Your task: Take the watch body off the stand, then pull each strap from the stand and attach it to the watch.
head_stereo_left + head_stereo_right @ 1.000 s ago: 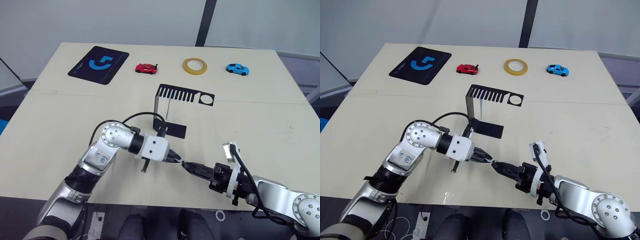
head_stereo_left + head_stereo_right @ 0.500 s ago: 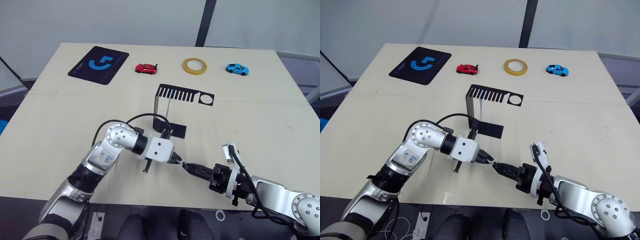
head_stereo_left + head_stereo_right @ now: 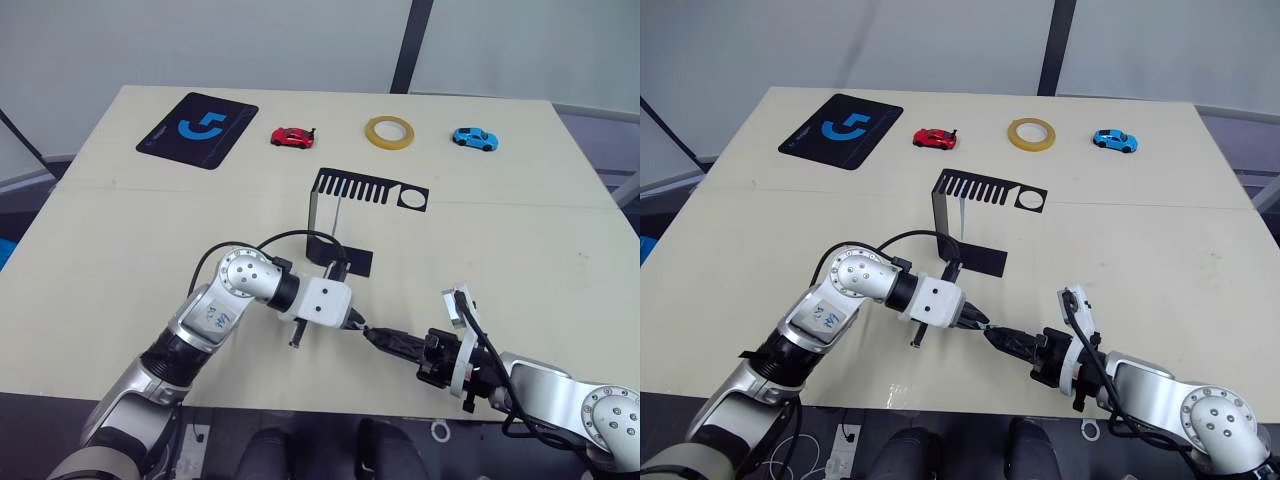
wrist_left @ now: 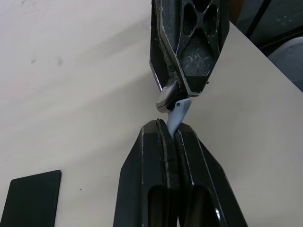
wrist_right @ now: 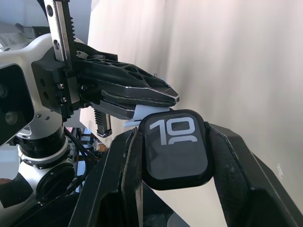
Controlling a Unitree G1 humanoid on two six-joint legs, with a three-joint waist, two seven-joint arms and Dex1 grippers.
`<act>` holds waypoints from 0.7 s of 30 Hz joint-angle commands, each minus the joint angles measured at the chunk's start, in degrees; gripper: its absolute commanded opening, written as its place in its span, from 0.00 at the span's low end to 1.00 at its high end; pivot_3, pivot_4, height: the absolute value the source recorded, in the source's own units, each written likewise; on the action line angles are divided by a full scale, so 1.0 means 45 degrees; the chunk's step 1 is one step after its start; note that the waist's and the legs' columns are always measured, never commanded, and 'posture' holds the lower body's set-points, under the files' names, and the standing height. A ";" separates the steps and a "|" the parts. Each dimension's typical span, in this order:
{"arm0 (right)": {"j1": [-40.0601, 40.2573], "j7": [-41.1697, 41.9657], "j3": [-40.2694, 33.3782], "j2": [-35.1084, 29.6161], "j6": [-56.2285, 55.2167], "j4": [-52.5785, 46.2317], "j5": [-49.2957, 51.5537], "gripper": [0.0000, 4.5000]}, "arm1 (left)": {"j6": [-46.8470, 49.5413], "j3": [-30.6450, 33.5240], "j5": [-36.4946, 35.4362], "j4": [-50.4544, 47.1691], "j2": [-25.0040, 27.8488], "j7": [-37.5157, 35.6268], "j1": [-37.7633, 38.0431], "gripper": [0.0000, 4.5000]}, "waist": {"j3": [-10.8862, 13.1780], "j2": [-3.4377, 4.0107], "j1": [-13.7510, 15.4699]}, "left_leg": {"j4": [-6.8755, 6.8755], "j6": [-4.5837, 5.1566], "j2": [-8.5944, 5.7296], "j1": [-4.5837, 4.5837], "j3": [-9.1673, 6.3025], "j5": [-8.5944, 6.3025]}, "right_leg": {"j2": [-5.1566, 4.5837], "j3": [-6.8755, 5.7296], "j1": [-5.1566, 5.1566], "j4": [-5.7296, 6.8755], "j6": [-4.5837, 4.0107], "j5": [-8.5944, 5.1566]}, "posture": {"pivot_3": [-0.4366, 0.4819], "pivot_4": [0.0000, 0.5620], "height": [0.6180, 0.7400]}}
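pressing strap (image 4: 178, 115) against watch body (image 5: 176, 146), both grippers clamped.

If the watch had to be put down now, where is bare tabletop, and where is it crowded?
Bare: the right side of the table, between the blue toy car and the right claw; also the left side below the mouse pad. Crowded: the near centre, where the left claw meets the right beside the stand.

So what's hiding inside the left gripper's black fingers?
A pale blue-grey strap is pinched in the left gripper. Its tip pokes out toward the watch body held by the right gripper. The rest of the strap is covered by the fingers.
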 commanded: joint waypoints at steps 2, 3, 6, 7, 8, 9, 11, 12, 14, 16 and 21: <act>-0.0274 0.0246 0.0242 0.0166 0.0025 -0.0568 0.0357 0.36 | -0.0062 -0.0297 -0.0057 -0.0465 -0.0369 0.0161 -0.0215 0.00 | 0.0000 0.0000 0.0000 | 0.0000 0.0000 0.0000 0.0000 0.0000 0.0000 | 0.0000 0.0000 0.0000 0.0000 0.0000 0.0000 | 0.48 0.27 0.97; -0.0277 0.0243 0.0247 0.0169 0.0024 -0.0568 0.0357 0.36 | -0.0051 -0.0303 -0.0046 -0.0464 -0.0375 0.0170 -0.0217 0.00 | 0.0000 0.0000 0.0000 | 0.0000 0.0002 0.0000 0.0000 0.0000 -0.0001 | 0.0000 0.0000 0.0000 0.0000 0.0000 0.0000 | 0.48 0.27 0.97; -0.0283 0.0238 0.0259 0.0175 0.0015 -0.0577 0.0357 0.36 | -0.0013 -0.0336 0.0007 -0.0441 -0.0417 0.0198 -0.0240 0.00 | 0.0000 0.0000 0.0002 | 0.0001 0.0003 0.0000 0.0000 0.0000 -0.0002 | -0.0001 0.0000 0.0000 0.0001 0.0000 0.0000 | 0.48 0.27 0.97; -0.0281 0.0234 0.0269 0.0179 0.0010 -0.0585 0.0357 0.36 | 0.0005 -0.0358 0.0036 -0.0430 -0.0436 0.0211 -0.0247 0.00 | 0.0000 0.0000 0.0002 | 0.0001 0.0003 0.0000 0.0000 0.0000 -0.0002 | -0.0001 0.0001 0.0000 0.0000 0.0000 0.0000 | 0.48 0.27 0.97; -0.0280 0.0237 0.0276 0.0185 0.0007 -0.0594 0.0357 0.36 | 0.0026 -0.0377 0.0056 -0.0424 -0.0453 0.0218 -0.0250 0.00 | 0.0000 0.0000 0.0002 | 0.0002 0.0003 0.0000 0.0000 0.0000 -0.0002 | -0.0001 0.0001 0.0000 0.0001 0.0000 0.0000 | 0.48 0.27 0.97; -0.0278 0.0235 0.0283 0.0192 0.0001 -0.0603 0.0357 0.36 | 0.0051 -0.0394 0.0083 -0.0423 -0.0473 0.0233 -0.0250 0.00 | 0.0000 0.0000 0.0001 | 0.0002 0.0003 0.0000 -0.0001 0.0000 -0.0002 | -0.0001 0.0001 0.0000 0.0001 0.0000 0.0000 | 0.48 0.27 0.97; -0.0282 0.0238 0.0292 0.0198 0.0000 -0.0611 0.0357 0.36 | 0.0093 -0.0407 0.0122 -0.0426 -0.0505 0.0237 -0.0249 0.00 | 0.0000 0.0000 0.0001 | 0.0002 0.0003 0.0000 -0.0001 0.0000 -0.0002 | -0.0001 0.0000 0.0000 0.0001 0.0000 0.0000 | 0.48 0.27 0.97; -0.0286 0.0237 0.0296 0.0201 -0.0001 -0.0613 0.0357 0.36 | 0.0117 -0.0409 0.0141 -0.0431 -0.0520 0.0235 -0.0248 0.00 | 0.0000 0.0000 0.0001 | 0.0002 0.0003 0.0000 -0.0001 0.0000 -0.0002 | 0.0000 0.0001 0.0000 0.0001 0.0000 0.0000 | 0.48 0.27 0.97; -0.0296 0.0238 0.0304 0.0207 0.0001 -0.0620 0.0357 0.36 | 0.0165 -0.0409 0.0171 -0.0442 -0.0544 0.0231 -0.0248 0.00 | 0.0000 0.0000 0.0001 | 0.0003 0.0002 0.0000 0.0000 0.0000 -0.0002 | 0.0000 0.0001 0.0000 0.0002 0.0000 0.0000 | 0.48 0.27 0.97; -0.0301 0.0221 0.0315 0.0221 -0.0007 -0.0623 0.0357 0.36 | 0.0207 -0.0407 0.0196 -0.0459 -0.0560 0.0230 -0.0243 0.00 | 0.0000 0.0000 0.0001 | 0.0003 0.0003 0.0000 0.0000 0.0000 -0.0002 | 0.0000 0.0001 0.0000 0.0002 0.0000 0.0000 | 0.48 0.27 0.97; -0.0326 0.0183 0.0346 0.0264 -0.0016 -0.0631 0.0357 0.36 | 0.0329 -0.0430 0.0296 -0.0501 -0.0600 0.0215 -0.0229 0.00 | 0.0000 0.0000 0.0000 | 0.0004 0.0003 0.0000 -0.0001 0.0000 -0.0002 | 0.0000 0.0001 0.0000 0.0002 0.0000 0.0000 | 0.48 0.27 0.97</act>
